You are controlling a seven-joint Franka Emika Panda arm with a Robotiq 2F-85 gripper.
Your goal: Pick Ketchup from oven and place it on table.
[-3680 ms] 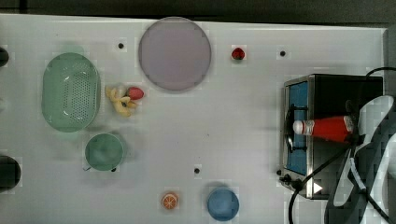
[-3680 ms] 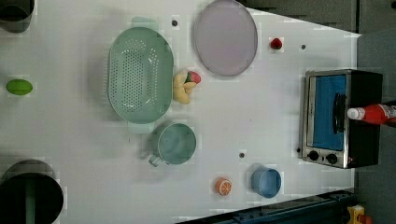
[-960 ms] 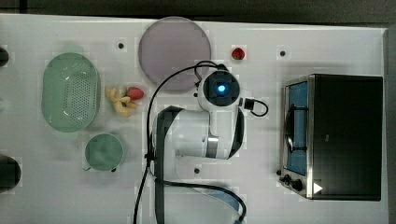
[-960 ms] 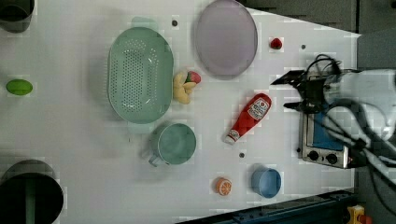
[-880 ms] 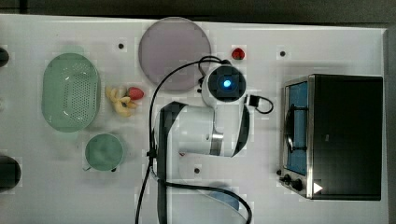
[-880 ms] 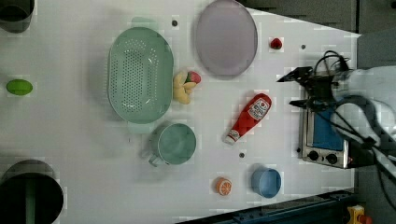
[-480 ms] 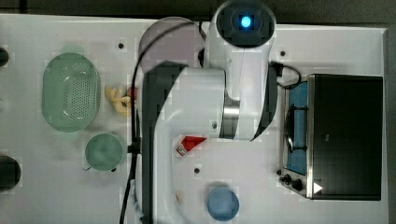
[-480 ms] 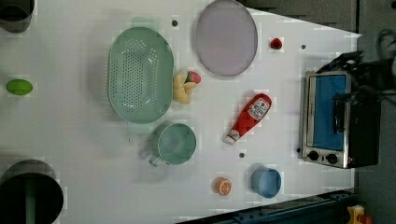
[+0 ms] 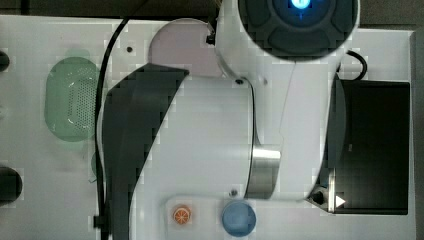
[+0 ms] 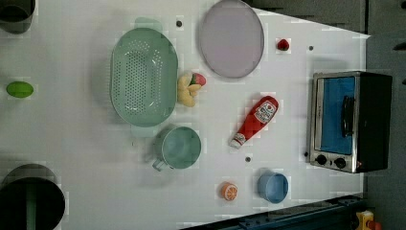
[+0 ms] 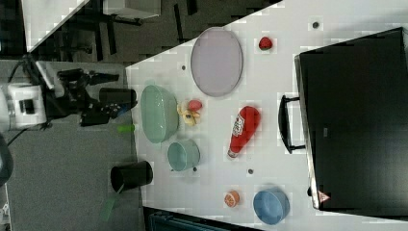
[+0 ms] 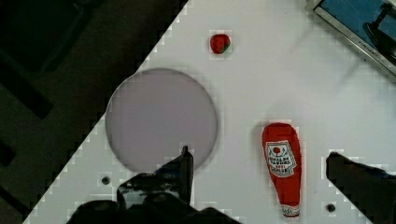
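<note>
One red ketchup [image 10: 254,120] bottle lies flat on the white table [image 10: 86,191], out of the oven [image 10: 349,120] and apart from it, its white cap pointing away from the oven and its base end nearer the blue glass door. The oven door is shut. Taking the ketchup as my mark: the lilac plate [image 10: 231,38] sits near its base end, the strawberry [image 10: 283,44] beyond that toward the table edge, the green mug [image 10: 180,147] off past its cap, and the blue bowl [image 10: 273,187] and orange slice [image 10: 229,191] on its other side. The gripper [image 12: 259,170] hangs above with its fingers [image 12: 182,170] spread wide, the bottle seen between them, holding nothing.
</note>
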